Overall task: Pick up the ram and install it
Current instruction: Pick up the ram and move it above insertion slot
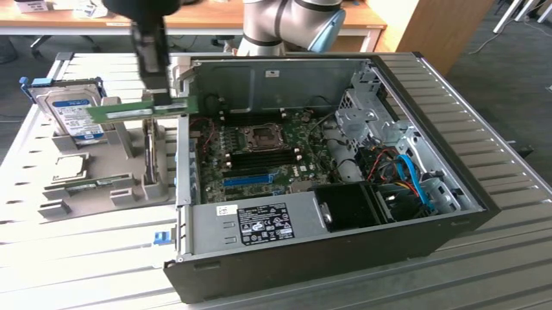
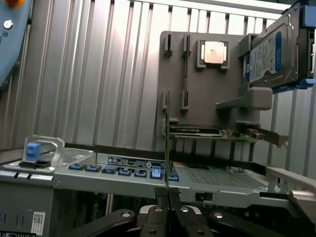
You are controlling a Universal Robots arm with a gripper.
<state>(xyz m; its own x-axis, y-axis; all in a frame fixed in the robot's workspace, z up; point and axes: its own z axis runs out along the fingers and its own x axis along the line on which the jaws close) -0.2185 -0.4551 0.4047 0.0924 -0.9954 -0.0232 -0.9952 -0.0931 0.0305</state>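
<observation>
- The ram is in the air, touching nothing but the fingers. It hangs above the grey parts holder, with one end reaching towards the open computer case's wall on the exterior view's left.
- It is a long, thin green strip with a pale label along its face. In my wrist view the ram shows edge-on, a straight thin line rising from the fingertips.
- The gripper is pinched narrow on the stick's upper long edge, nearer the end on the case's side. I take that as leaving the lower contact edge free for a slot.
- Gripped off-centre but held level, the stick looks unlikely to tip, I'd say.
- Inside the case the motherboard lies flat. Dark long slots sit beside the processor socket, and a blue expansion slot sits nearer the camera.
- On the holder, the hard drive stands propped upright and a processor chip lies in its recess, both well clear of the gripper.
</observation>
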